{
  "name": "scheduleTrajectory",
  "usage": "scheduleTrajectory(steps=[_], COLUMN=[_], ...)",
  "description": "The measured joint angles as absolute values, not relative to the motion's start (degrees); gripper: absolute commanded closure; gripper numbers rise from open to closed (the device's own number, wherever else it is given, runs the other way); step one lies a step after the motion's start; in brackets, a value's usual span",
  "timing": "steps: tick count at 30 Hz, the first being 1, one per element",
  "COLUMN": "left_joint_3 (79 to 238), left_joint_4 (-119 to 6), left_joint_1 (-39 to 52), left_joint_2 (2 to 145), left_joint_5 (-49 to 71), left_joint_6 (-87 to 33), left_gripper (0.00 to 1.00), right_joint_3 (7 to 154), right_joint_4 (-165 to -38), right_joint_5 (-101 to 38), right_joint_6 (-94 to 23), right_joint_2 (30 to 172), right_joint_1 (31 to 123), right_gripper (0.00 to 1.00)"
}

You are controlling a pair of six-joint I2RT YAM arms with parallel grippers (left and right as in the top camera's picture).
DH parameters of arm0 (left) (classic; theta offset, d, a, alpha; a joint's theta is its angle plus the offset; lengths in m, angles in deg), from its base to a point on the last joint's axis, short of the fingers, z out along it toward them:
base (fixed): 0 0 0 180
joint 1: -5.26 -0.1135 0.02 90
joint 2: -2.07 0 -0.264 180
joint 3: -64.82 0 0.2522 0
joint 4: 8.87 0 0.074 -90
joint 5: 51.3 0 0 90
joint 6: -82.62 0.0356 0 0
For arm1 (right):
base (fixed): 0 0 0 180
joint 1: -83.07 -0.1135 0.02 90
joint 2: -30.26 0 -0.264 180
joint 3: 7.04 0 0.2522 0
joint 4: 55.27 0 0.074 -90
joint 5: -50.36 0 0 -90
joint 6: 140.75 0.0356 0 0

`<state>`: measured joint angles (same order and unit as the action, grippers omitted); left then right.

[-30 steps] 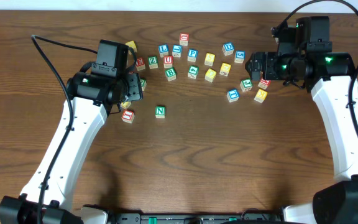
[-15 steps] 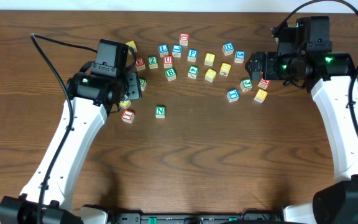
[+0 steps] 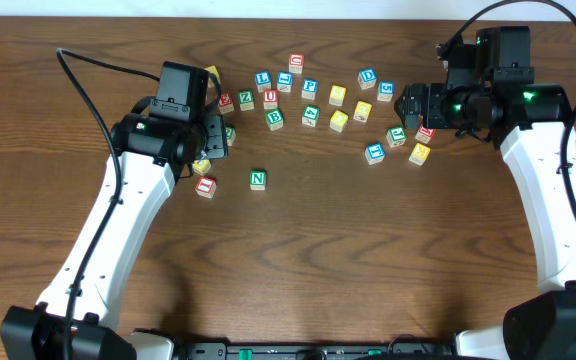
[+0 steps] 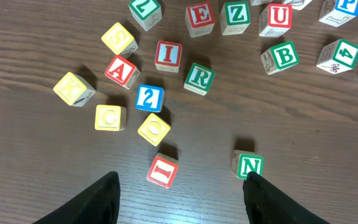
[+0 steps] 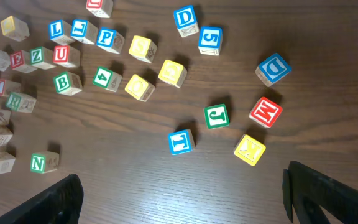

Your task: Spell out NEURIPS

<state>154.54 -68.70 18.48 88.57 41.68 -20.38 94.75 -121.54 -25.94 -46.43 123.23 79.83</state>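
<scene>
NEURIPS barely begun: only green N point(image 3: 258, 180) set apart on surface point(image 3: 368, 270); nothing shifted in last second. Both empty: left jaws part-open, right jaws wide.

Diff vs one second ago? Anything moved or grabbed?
Left arm shifted slightly, its cable moving right. Left gripper stays open; nothing grabbed or released. Green N block, remaining blocks and right arm unchanged.
</scene>
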Motion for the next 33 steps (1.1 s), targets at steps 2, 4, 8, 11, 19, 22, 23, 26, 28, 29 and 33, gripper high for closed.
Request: scheduleTrajectory(steps=[2,4,8,11,19,22,23,26,28,29,33], left_joint_3=[154.5,154.5,154.5,154.5,154.5,154.5,154.5,154.5,154.5,154.5,154.5], left_joint_4=[-68.7,-68.7,-68.7,-68.5,-68.0,-68.0,-68.0,-68.0,-68.0,-68.0,-68.0], left_joint_1=[18.5,18.5,18.5,18.5,18.5,18.5,18.5,18.5,18.5,18.5,18.5], left_joint_2=[88.6,88.6,88.6,88.6,89.8,90.4,90.5,90.6,90.6,90.6,90.6], left_joint_5=[41.7,41.7,41.7,41.7,41.7,41.7,41.7,41.7,41.7,41.7,41.7], left_joint_6=[-20.4,-20.4,-20.4,-20.4,-20.9,-21.1,-21.3,-21.4,-21.6,-21.6,-21.8], left_gripper=[0.37,0.37,0.37,0.37,0.37,0.37,0.37,0.37,0.37,0.37,0.38], right_joint_3=[94.8,94.8,94.8,94.8,94.8,94.8,94.8,94.8,94.8,94.8,94.8], right_joint_4=[-121.5,-121.5,-121.5,-121.5,-121.5,-121.5,-121.5,-121.5,-121.5,-121.5,-121.5], right_joint_5=[-25.9,-25.9,-25.9,-25.9,-25.9,-25.9,-25.9,-25.9,-25.9,-25.9,-25.9], right_joint_6=[-46.4,-46.4,-46.4,-46.4,-46.4,-46.4,-46.4,-46.4,-46.4,-46.4,-46.4], right_joint_2=[123.2,123.2,123.2,123.2,123.2,123.2,123.2,123.2,123.2,123.2,123.2], right_joint_1=[79.8,79.8,79.8,79.8,79.8,79.8,79.8,79.8,79.8,79.8,79.8], right_gripper=[0.01,0.01,0.01,0.01,0.01,0.01,0.01,0.01,0.01,0.01,0.01])
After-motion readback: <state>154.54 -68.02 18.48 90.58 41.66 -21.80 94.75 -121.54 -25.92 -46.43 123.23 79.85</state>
